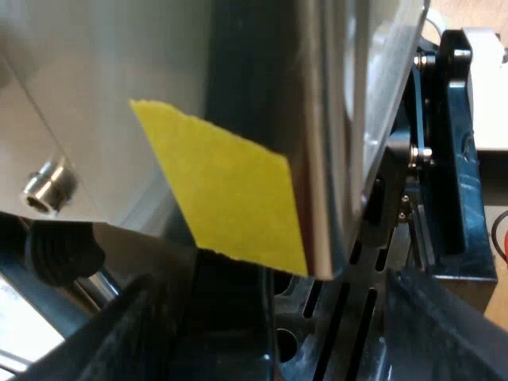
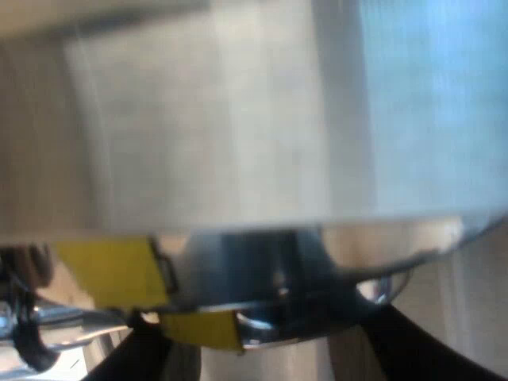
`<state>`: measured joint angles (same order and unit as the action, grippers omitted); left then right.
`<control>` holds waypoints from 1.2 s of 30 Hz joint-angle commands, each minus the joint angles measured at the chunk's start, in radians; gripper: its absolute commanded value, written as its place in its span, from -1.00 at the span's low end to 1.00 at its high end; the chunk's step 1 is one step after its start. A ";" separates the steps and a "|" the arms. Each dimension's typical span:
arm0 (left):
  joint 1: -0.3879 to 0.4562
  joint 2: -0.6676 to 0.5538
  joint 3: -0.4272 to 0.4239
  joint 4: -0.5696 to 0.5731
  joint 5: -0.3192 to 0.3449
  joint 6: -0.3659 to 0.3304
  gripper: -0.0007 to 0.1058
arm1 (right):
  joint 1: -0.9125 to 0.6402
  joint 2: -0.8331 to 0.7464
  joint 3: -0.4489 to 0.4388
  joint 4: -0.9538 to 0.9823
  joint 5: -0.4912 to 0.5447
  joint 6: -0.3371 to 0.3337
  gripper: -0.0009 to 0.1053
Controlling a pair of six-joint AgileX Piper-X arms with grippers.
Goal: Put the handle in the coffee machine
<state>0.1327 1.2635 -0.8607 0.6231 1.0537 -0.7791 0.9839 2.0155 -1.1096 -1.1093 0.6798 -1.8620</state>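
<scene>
Under espresso machine point(image 2: 238, 119) front, close to dark brew head point(image 2: 254, 262): metal holder point(image 2: 302, 329) gripped in right hand point(image 2: 266, 353), fingers either side, rim just below the head; looks not yet seated. Left hand point(image 1: 266, 325): fingers spread wide, nothing between, above drip tray point(image 1: 341, 317), beside yellow tape point(image 1: 230, 198) on the machine's side. Reads as the offering-up step, holder lined under the head. Next: needs rim raised flush into the head, then turned to lock. Needs care with alignment; cannot tell lug position from here.

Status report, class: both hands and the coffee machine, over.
Left hand open, at machine's drip tray. Right hand close against machine's metal. Yellow tape on panel.
</scene>
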 commanded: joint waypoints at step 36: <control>0.182 -0.031 -0.106 -0.002 0.015 -0.143 -0.98 | -0.004 -0.022 -0.022 -0.070 -0.003 -0.002 -0.23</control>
<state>0.3133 1.2422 -0.9600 0.6258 1.0905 -0.9142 0.9839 2.0155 -1.1096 -1.1093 0.6798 -1.8620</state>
